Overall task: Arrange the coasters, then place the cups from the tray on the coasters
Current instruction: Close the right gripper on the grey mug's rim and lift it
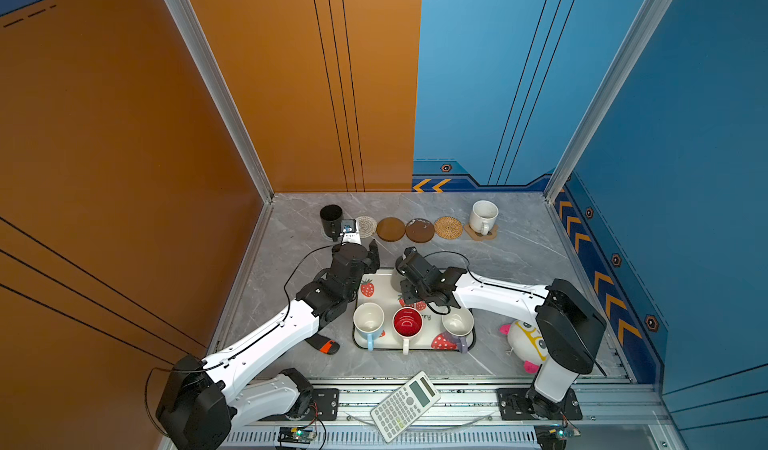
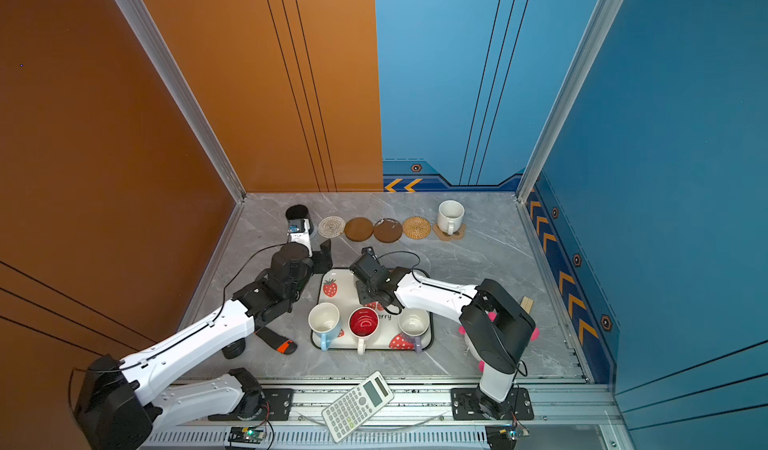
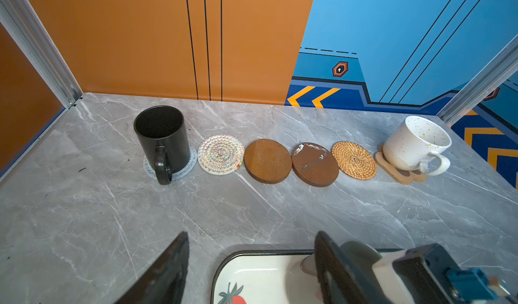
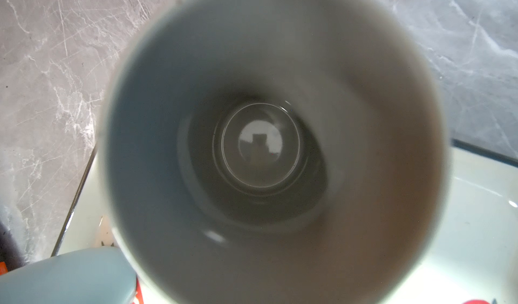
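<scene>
Both top views: left gripper jaws spread wide, holding nothing, arm stretched up-frame near black mug; right gripper angled down over grey mug at upper edge of tray. Left wrist: I see empty jaws above table. Right wrist: grey mug interior fills frame; can't tell if jaws are clenched.

grey marble tbl | on it – coasters, tray, plush toy

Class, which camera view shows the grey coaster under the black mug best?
The left wrist view: the grey coaster shows its edge plainly around the black mug. In both top views the mug and the left arm hide nearly all of it. The right wrist view misses it.
</scene>
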You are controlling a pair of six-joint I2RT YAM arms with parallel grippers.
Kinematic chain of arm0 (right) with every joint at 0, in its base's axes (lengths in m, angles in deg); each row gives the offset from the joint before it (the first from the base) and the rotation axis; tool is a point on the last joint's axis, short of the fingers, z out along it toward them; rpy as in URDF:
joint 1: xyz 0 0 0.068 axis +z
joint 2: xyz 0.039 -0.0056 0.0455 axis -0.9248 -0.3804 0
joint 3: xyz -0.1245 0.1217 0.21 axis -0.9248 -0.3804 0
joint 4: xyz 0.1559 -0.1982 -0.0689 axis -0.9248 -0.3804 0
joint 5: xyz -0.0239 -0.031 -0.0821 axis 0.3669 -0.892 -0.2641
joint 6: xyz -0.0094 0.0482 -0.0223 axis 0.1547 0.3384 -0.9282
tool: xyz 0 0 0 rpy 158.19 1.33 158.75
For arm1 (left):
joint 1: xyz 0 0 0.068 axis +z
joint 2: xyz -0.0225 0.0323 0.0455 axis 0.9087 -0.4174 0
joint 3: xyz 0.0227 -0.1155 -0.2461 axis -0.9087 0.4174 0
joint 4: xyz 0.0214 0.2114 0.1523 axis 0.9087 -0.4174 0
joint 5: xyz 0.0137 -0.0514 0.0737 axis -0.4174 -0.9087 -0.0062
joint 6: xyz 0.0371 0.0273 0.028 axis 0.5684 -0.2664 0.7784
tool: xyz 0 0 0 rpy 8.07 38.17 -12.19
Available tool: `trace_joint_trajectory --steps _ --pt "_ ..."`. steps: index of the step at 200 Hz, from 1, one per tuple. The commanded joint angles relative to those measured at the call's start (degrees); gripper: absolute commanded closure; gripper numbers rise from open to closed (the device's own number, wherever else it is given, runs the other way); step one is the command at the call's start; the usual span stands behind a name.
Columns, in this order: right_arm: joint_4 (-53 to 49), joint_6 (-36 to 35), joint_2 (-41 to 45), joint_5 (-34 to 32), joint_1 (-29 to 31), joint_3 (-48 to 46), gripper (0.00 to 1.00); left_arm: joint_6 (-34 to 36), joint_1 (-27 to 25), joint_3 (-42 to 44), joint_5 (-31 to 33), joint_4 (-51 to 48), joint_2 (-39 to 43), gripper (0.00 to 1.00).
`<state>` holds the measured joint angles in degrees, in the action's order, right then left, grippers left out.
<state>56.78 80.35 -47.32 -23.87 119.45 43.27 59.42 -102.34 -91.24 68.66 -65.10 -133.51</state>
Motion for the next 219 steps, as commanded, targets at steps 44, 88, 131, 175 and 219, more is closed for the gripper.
trace_joint_trajectory --steps 44,88,131,175,219 --pt "-4.0 -2.0 0.8 -5.5 0.7 3.5 1.00 -0.5 1.0 1.3 0.0 -0.6 2.2 0.29" --pt "-4.8 -3.3 2.2 -6.7 1.0 3.9 1.00 -0.7 1.1 1.8 0.0 -0.4 2.6 0.29" --pt "-5.0 -3.7 3.0 -7.7 1.1 4.0 1.00 -0.7 1.2 2.1 -0.1 -0.4 3.0 0.29" --pt "-5.0 -4.1 4.3 -8.3 1.2 3.9 1.00 -0.8 1.4 2.2 -0.2 -0.2 3.0 0.29" --pt "-5.0 -4.8 5.4 -8.8 1.1 4.0 1.00 -0.8 1.5 2.2 -0.4 0.0 2.8 0.28"
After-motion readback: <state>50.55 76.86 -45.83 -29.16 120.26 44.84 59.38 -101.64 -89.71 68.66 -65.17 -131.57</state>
